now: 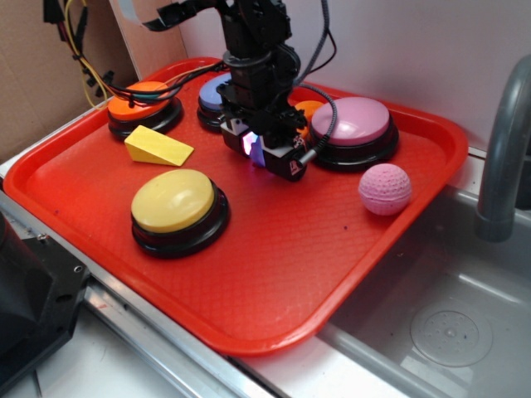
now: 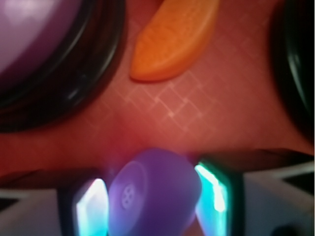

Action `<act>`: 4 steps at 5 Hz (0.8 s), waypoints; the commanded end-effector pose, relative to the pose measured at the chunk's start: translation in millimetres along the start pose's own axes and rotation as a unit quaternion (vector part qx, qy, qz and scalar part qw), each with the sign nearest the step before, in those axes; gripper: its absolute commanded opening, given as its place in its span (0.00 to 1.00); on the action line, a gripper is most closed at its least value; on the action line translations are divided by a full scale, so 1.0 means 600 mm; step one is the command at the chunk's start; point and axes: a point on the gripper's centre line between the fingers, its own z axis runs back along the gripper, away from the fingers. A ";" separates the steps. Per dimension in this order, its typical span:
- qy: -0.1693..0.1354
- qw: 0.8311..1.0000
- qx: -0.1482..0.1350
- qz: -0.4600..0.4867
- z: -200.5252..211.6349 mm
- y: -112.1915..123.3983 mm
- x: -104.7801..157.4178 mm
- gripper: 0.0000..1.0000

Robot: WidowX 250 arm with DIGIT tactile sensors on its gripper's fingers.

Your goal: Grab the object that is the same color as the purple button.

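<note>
Wrist: tool (image 2: 152,206) grips purple object (image 2: 152,196) | exterior: object seemingly hidden

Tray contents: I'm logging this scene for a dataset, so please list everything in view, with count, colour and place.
Plastic tray: one, red, beside a sink.
Yellow dome button: one, black base, front left of tray.
Orange dome button: one, back left.
Periwinkle dome button: one, back, partly behind the arm.
Pinkish-mauve dome button: one, back right.
Yellow wedge block: one, left, near the orange button.
Pink textured ball: one, right edge of tray.
Orange crescent piece: one, between the back buttons.
Small purple toy piece: one, between the jaws.
Grey metal sink: one, right, with faucet.
Black gripper: one, jaws closed on the purple piece.
</note>
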 end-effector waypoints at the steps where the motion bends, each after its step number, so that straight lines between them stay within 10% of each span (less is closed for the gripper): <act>1: -0.019 0.999 0.011 0.045 0.112 -0.003 -0.011 0.00; 4: -0.076 0.991 -0.009 0.112 0.251 0.036 -0.091 0.00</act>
